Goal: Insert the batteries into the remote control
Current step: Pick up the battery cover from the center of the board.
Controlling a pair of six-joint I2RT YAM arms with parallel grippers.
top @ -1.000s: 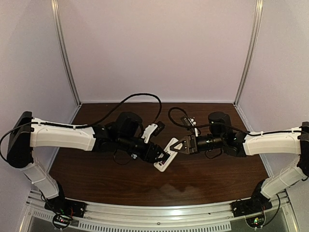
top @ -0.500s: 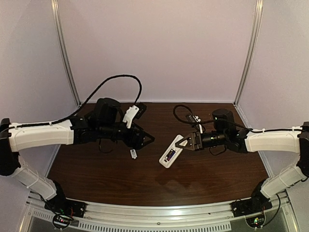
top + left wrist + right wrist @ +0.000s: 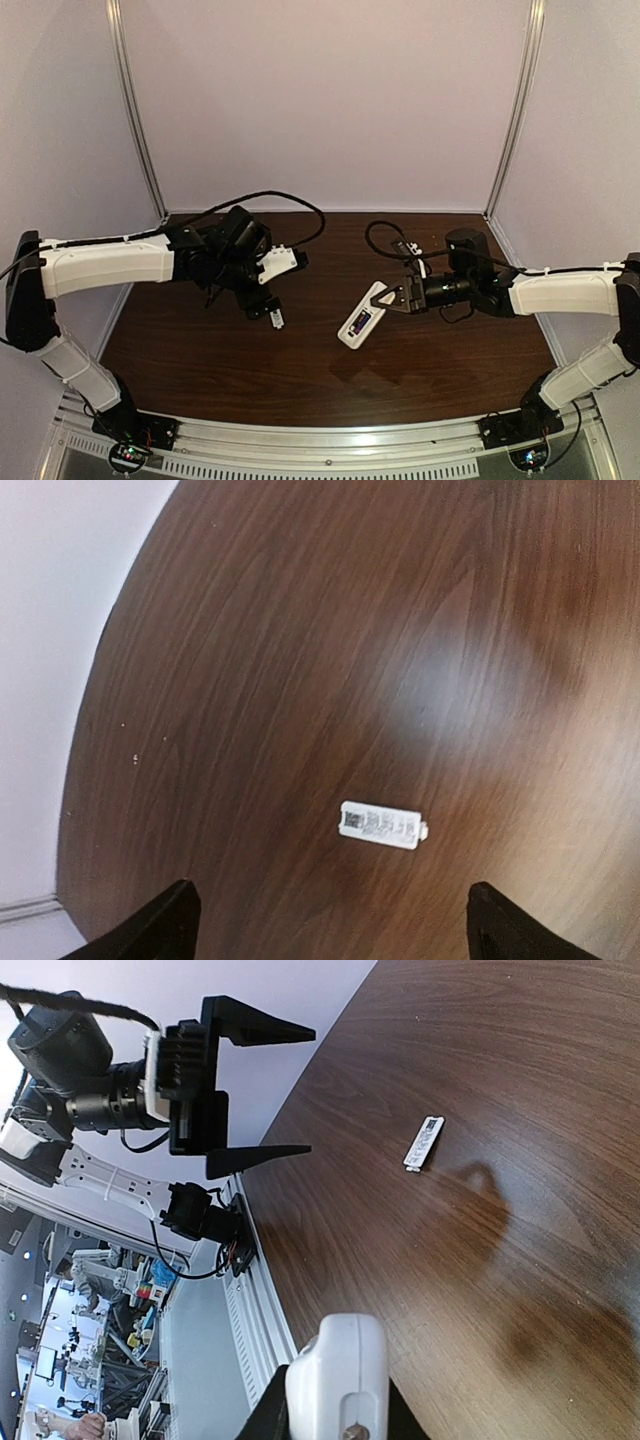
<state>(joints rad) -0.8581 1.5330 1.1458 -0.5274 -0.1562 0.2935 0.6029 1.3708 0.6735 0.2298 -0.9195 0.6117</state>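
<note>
While left tool (image 3: 330, 925) gapes wide, right tool (image 3: 385, 298) grips remote control (image 3: 360, 322); label on cover (image 3: 380, 824) unreadable (blurred).

Small white labelled cover (image 3: 380, 825) flat on dark wooden table (image 3: 300, 630), pale lilac walls (image 3: 330, 100) behind

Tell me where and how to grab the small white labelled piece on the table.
Pinch the white piece across its two long edges, coming straight down. It lies flat, thin and narrow, so only its short width suits the open left end effector above it.
</note>
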